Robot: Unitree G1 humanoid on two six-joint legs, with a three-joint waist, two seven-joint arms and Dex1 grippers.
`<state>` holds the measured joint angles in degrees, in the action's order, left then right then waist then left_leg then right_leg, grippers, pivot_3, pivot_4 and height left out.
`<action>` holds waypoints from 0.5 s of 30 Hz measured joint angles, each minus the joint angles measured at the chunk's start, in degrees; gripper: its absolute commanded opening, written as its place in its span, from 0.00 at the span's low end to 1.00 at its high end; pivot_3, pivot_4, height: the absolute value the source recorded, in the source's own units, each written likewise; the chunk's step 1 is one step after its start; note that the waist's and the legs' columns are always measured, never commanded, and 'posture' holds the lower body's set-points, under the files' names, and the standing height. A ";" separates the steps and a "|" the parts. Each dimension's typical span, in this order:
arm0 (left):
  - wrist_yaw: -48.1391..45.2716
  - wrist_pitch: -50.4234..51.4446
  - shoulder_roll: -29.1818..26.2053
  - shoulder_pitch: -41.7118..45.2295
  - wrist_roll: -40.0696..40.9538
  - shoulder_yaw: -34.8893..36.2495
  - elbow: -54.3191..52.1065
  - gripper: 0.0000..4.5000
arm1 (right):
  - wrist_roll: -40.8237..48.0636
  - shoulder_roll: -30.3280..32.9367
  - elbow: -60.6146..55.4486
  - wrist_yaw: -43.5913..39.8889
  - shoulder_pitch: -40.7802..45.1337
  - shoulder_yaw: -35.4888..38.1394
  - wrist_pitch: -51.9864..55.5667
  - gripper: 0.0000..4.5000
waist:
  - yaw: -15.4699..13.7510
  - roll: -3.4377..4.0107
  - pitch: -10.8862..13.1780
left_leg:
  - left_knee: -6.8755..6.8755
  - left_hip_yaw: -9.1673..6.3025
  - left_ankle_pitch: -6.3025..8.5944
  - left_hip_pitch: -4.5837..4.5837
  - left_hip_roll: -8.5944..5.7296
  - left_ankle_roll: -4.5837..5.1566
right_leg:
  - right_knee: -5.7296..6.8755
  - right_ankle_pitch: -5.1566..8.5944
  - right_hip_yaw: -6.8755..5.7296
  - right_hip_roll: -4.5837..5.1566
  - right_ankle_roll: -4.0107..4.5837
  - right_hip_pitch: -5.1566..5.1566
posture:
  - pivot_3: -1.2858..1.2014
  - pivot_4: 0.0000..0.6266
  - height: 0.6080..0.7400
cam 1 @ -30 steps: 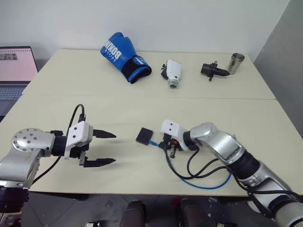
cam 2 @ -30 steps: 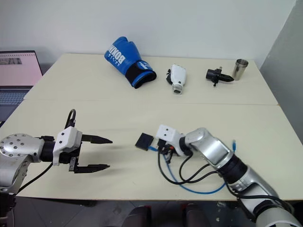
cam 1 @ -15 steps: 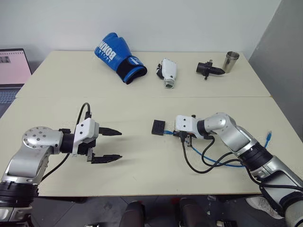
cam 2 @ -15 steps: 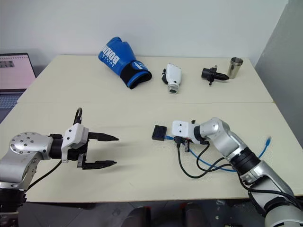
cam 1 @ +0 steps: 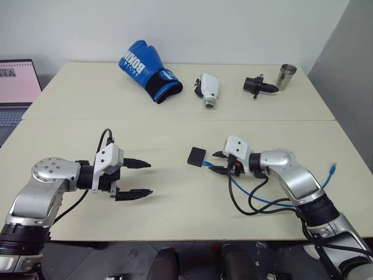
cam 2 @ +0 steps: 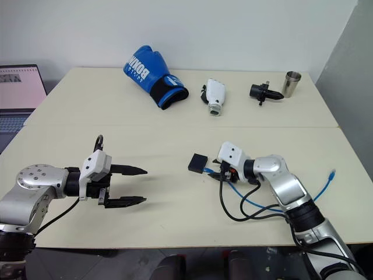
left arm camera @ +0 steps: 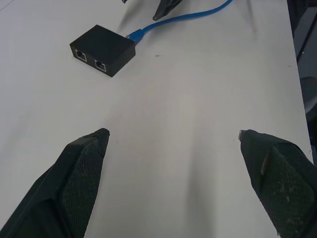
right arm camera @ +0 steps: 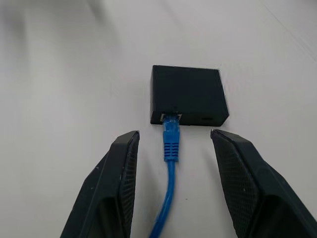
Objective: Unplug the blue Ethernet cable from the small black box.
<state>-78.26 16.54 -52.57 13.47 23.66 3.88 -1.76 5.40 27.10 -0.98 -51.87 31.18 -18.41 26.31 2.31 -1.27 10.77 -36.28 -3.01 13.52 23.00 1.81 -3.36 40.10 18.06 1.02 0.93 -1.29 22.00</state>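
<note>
The small black box [cam 1: 196, 156] lies flat on the table's near half, right of centre. The blue Ethernet cable [right arm camera: 171, 134] is plugged into the box's [right arm camera: 188, 94] side. It runs back between the fingers of my right gripper [cam 1: 220, 163], then loops right to a free plug [cam 1: 332, 170]. The right gripper is open, with a finger [right arm camera: 119, 168] on each side of the plug, touching neither cable nor box. My left gripper [cam 1: 149, 178] hovers open and holding nothing, well left of the box [left arm camera: 103, 49].
Along the table's far side lie a blue boxing glove [cam 1: 148, 70], a white gadget [cam 1: 208, 89], a black cylindrical gadget [cam 1: 258, 86] and a metal cup [cam 1: 287, 76]. A laptop [cam 1: 17, 87] stands off the left edge. Black arm cables [cam 1: 245, 198] coil beside the blue cable.
My right gripper has gone from shut on the cable's plug end to open, and has drawn back slightly from the box. The cable stays plugged in. The left gripper has moved slightly to the right.
</note>
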 measured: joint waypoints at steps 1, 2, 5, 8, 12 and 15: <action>0.03 0.36 0.00 0.09 0.05 0.00 0.00 1.00 | 0.10 -0.68 0.06 0.71 -0.73 0.32 0.32 0.54 | 0.00 0.00 0.00 | 0.00 0.00 0.00 0.00 0.00 0.00 | 0.00 0.00 0.00 0.00 0.00 0.00 | 0.52 0.24 1.00; 0.07 0.56 0.02 0.28 0.10 0.00 0.00 1.00 | 0.16 -1.22 0.29 1.20 -1.22 0.32 0.46 0.54 | 0.00 0.00 0.00 | 0.00 0.00 0.00 0.00 0.00 0.00 | 0.00 0.00 0.00 0.00 0.00 0.00 | 0.52 0.24 1.00; 0.21 1.26 0.07 0.91 0.56 0.00 -0.29 1.00 | -0.33 -2.48 1.89 2.62 -1.37 0.30 -0.08 0.54 | 0.01 0.00 0.00 | 0.00 0.01 0.00 0.00 -0.01 0.00 | 0.00 0.00 0.02 0.00 0.00 0.00 | 0.52 0.24 1.00; 0.27 2.07 0.16 0.92 1.02 0.00 -0.58 1.00 | -1.49 -3.62 4.38 3.80 -1.32 0.05 -1.11 0.54 | 0.01 0.00 0.00 | 0.00 0.00 0.00 0.00 -0.01 0.00 | 0.00 0.00 0.01 0.00 0.00 0.00 | 0.52 0.24 1.00; 0.44 2.58 0.21 1.08 1.10 0.00 -0.60 1.00 | -2.01 -3.71 5.97 3.56 -1.21 -0.37 -1.63 0.46 | 0.00 0.00 0.00 | 0.00 0.01 0.00 0.00 -0.01 0.00 | 0.00 0.00 0.01 0.00 0.00 0.00 | 0.52 0.24 1.00; 1.19 3.06 0.68 1.93 1.23 0.00 -0.59 1.00 | -2.02 -4.00 6.40 3.36 -1.21 -0.51 -2.04 0.33 | 0.01 0.00 0.00 | 0.00 0.00 0.00 -0.01 -0.01 0.00 | 0.01 0.00 0.00 0.00 0.00 0.00 | 0.52 0.24 1.00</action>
<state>-77.08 19.60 -51.89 15.40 24.89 3.88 -2.35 3.39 23.10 5.42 -48.51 29.97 -18.92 24.27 2.32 -1.27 10.77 -36.28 -3.01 13.52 22.99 1.79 -3.36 40.10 18.06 1.02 0.92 -1.29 22.00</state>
